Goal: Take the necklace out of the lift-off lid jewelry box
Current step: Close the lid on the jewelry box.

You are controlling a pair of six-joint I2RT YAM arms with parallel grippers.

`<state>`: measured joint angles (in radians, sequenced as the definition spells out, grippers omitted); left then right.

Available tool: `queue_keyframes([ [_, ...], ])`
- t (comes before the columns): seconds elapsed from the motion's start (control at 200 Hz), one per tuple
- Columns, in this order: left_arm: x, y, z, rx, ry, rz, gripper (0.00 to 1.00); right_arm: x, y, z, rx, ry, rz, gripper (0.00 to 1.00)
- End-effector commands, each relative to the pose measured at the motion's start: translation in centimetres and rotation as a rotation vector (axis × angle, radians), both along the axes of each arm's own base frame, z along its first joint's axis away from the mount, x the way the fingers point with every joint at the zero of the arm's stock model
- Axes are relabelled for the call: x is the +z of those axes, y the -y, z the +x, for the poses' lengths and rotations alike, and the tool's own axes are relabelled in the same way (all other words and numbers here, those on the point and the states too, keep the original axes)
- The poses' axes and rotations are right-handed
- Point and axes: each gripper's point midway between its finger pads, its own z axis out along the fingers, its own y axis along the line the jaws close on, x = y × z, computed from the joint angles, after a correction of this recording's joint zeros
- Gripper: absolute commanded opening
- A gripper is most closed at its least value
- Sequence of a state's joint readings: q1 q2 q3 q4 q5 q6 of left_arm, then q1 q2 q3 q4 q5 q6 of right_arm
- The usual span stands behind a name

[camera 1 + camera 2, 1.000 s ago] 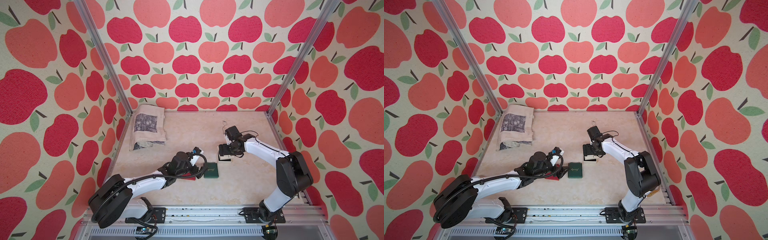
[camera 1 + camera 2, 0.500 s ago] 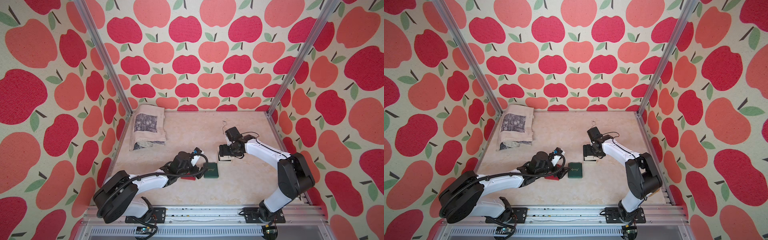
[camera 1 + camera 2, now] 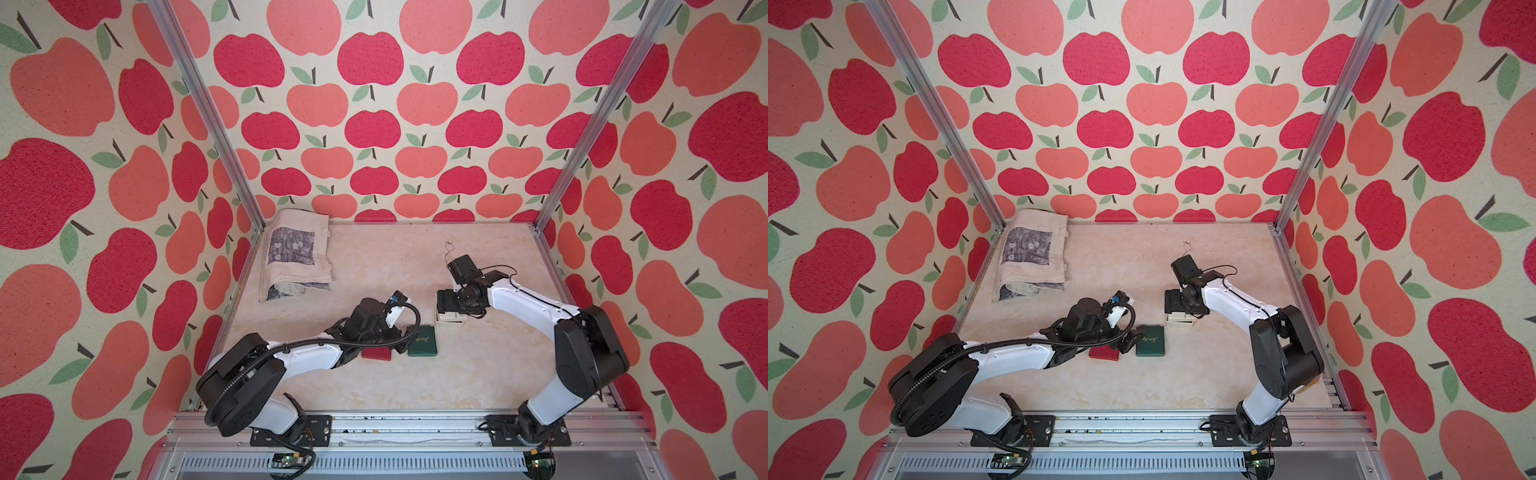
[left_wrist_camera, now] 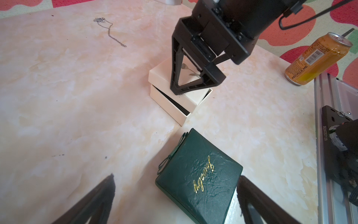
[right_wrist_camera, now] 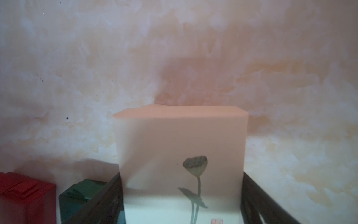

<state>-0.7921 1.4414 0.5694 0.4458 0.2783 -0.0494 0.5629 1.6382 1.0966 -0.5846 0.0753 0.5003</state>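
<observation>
Three boxes: white box [image 4: 170,108], green box [image 4: 199,174], red box [image 3: 376,354]. One necklace [image 4: 110,31] lies at twelve o'clock from the white box. Right claw [image 5: 181,174] pinches the white lid [image 4: 160,74]; left claw [image 4: 175,176] is spread.

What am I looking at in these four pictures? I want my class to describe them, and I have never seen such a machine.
Two robot arms stand at a table. Two pictures look down on the whole scene from above; the other two come from a camera on each arm's wrist. On the table lie a folded cloth, a red box, a green box, a white box, a thin necklace and, seen only from the left wrist, a drink can. The right hand clasps the white box's lid, which sits crooked on its base. The left hand is open and empty, just by the green box.
</observation>
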Motion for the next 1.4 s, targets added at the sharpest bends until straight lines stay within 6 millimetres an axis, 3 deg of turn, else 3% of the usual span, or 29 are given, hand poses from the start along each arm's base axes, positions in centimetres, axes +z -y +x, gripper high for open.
queue_keyframes([
  [0.0, 0.6, 0.5, 0.4, -0.024, 0.021, -0.009, 0.99, -0.1, 0.4, -0.6, -0.033, -0.023, -0.023, 0.89],
  [0.896, 0.1, 1.1, 0.6, -0.040, 0.004, -0.006, 0.99, 0.3, -0.7, -0.7, -0.054, -0.033, 0.041, 0.90],
  [1.266, -0.1, 2.0, 1.2, -0.060, -0.005, 0.000, 0.92, 0.0, -0.6, -0.2, -0.079, -0.030, 0.040, 0.91],
  [1.391, -0.5, 1.9, 2.4, -0.031, -0.017, 0.017, 0.88, 0.1, -0.4, -0.1, -0.094, -0.019, 0.047, 0.91],
])
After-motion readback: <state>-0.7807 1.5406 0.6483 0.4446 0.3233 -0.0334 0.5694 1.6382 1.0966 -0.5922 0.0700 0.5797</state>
